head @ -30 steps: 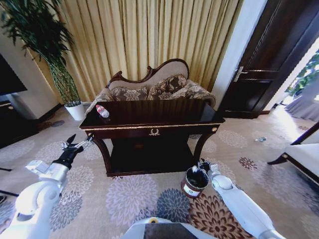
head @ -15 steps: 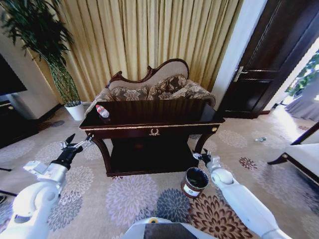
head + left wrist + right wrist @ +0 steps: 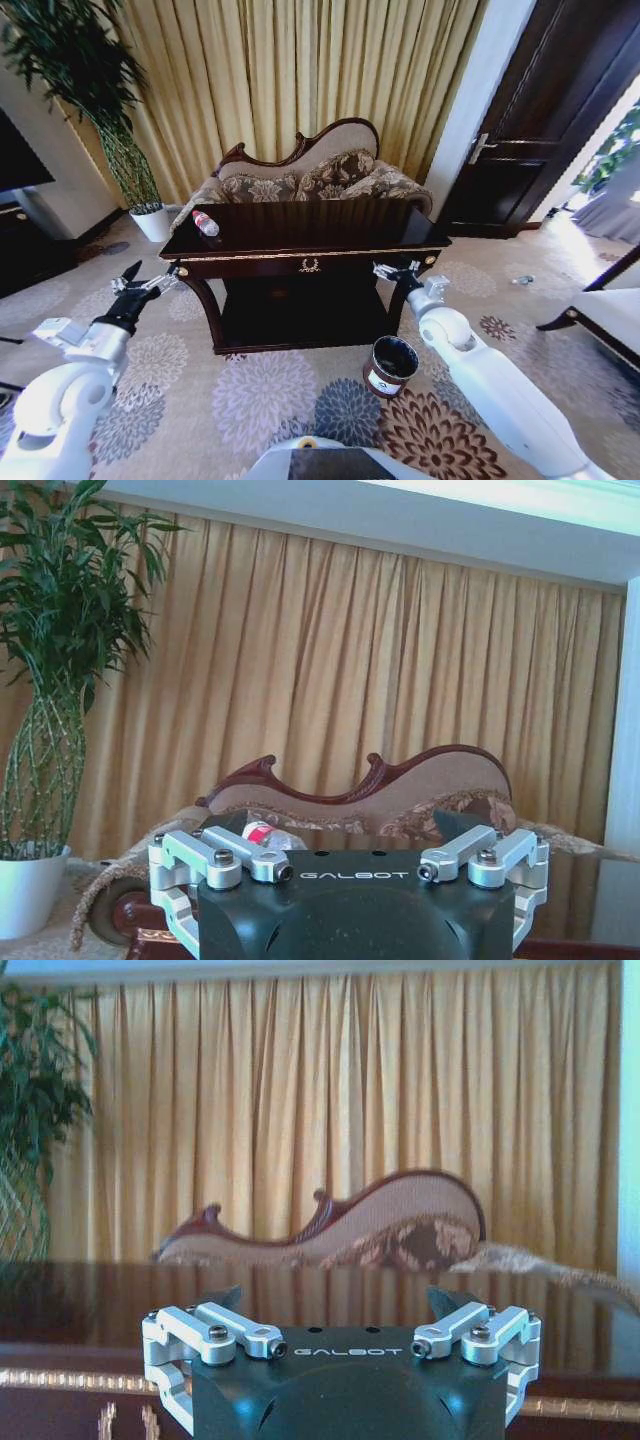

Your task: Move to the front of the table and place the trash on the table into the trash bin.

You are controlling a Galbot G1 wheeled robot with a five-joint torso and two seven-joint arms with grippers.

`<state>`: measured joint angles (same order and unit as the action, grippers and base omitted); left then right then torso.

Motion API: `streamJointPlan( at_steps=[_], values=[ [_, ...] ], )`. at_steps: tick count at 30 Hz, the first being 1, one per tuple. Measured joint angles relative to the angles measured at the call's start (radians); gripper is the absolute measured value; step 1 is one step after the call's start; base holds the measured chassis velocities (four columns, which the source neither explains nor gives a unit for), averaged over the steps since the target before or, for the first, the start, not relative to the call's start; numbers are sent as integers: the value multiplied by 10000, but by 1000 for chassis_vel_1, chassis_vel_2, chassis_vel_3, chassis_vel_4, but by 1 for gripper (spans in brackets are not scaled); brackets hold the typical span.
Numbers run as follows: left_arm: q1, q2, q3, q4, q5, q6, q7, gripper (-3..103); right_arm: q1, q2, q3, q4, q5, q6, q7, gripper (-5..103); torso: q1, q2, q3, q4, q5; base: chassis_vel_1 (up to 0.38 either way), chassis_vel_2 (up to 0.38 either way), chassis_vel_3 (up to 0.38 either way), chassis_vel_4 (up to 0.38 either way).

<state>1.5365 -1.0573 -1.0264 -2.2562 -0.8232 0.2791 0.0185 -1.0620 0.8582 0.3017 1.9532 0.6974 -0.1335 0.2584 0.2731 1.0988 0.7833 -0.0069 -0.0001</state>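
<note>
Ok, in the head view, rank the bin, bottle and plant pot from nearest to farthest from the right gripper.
From the right gripper, at the table's right front corner:
1. Bin, on the carpet just below it.
2. Bottle, on the table's far left corner.
3. Plant pot, beyond the bottle, by the curtain.

Tabletop: we see the table [image 3: 330, 232] mostly bare, open to a reach from the front; only the bottle [image 3: 205, 223] lies at its left end, near the edge.
Behind the table: the sofa [image 3: 310, 175] stands right against the far side, closing that approach.
Left side: our left gripper [image 3: 133, 283] hangs with fingers spread just off the table's left front corner, carpet free around it; the plant pot [image 3: 152, 222] stands farther back.
Right side: our right gripper [image 3: 397, 271], fingers apart, sits by the right front leg.
Floor in front: the trash bin [image 3: 390, 366] stands open-topped on the carpet, nothing above it.
</note>
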Motion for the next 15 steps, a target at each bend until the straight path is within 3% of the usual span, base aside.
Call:
streamJointPlan(
  at_steps=[15],
  values=[
    [-346, 651, 11, 219, -428, 475, -515, 100, -821, -125, 1072, 1142, 362, 3, 116, 100, 0, 0, 0, -2, 1, 0, 0, 0, 0]
  ],
)
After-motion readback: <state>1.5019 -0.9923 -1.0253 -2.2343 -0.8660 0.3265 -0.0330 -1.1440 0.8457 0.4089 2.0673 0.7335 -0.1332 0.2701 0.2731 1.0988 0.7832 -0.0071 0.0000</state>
